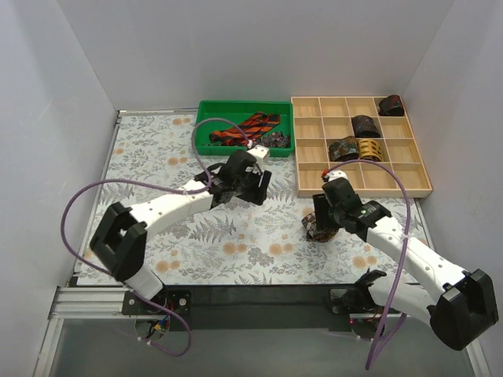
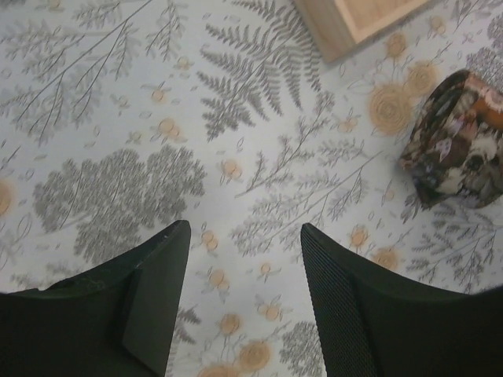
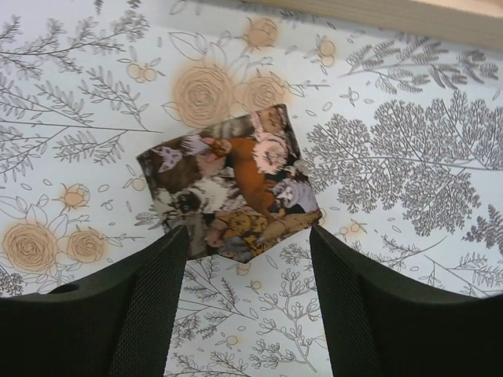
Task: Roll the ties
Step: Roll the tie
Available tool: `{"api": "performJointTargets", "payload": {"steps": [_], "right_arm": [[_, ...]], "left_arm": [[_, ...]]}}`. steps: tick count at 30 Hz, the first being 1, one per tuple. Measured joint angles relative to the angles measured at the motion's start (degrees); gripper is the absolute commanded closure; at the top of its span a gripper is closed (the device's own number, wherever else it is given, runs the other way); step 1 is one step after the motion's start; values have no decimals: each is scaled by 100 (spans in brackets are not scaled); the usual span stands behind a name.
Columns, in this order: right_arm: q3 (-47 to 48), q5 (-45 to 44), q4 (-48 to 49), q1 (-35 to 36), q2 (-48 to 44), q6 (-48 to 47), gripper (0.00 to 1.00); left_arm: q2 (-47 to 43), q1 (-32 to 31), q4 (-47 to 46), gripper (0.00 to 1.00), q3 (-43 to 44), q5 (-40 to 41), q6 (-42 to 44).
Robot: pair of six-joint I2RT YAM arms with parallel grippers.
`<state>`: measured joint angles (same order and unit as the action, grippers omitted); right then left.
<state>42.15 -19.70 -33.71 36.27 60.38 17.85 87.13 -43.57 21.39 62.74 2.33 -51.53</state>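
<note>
A rolled tie [image 3: 228, 184], a dark coil with a brown and orange print, lies on the floral cloth. My right gripper [image 3: 247, 236] is open, and its fingertips flank the coil's near edge without closing on it. From above, this coil [image 1: 317, 230] sits just under the right gripper [image 1: 322, 218]. My left gripper [image 2: 245, 228] is open over bare cloth with nothing between its fingers, and the same coil [image 2: 460, 141] lies off to its right. Seen from above, the left gripper [image 1: 250, 182] hangs near the green bin [image 1: 206, 110]. The bin holds an unrolled red-black striped tie [image 1: 251, 129] and a dark one [image 1: 277, 140].
A wooden compartment tray [image 1: 424, 177] stands at the back right, with several rolled ties in its cells, such as one [image 1: 391, 105] in the far corner. Its corner [image 2: 346, 27] shows in the left wrist view. Purple cables [image 1: 78, 204] loop off both arms.
</note>
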Motion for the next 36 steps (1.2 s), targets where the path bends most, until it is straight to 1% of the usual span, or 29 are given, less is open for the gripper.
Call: {"api": "performJointTargets", "payload": {"steps": [3,7,11,14,19,21,24,25,26,31,36], "right_arm": [[-249,479,7,-719,-208,85,48],[-546,1043,-31,-1508,-227,210,52],[-715,1384,-96,-1878,-313,304,57],[-841,1532,-133,-2120,-509,391,57],[-876,1725,-188,-2256,-1226,476,55],[-811,1757,-192,-2267,-1379,481,55],[-776,1676,-219,-2291,-1362,544,57],[-793,1631,-245,-2337,-1329,592,60],[-831,1576,-243,-2393,-1305,627,61],[-1207,1349,-240,-2730,-1285,861,62],[-1484,1419,-96,-2848,-986,1067,62]], "left_arm": [[940,-151,-94,51,813,-87,-50],[1965,-365,-201,57,1665,-146,-79],[2785,-592,-199,58,2444,-175,-72],[3169,-737,-195,58,2813,-192,-50],[3491,-918,-170,58,3038,-199,-26],[3560,-994,-146,58,3117,-199,-22],[3633,-1099,-153,59,3215,-197,-35],[3633,-1132,-151,60,3215,-195,-46],[3633,-1163,-144,60,3215,-190,-74],[3633,-1279,-151,65,3195,-173,-210],[3744,-1329,-168,67,3178,-223,-332]]}}
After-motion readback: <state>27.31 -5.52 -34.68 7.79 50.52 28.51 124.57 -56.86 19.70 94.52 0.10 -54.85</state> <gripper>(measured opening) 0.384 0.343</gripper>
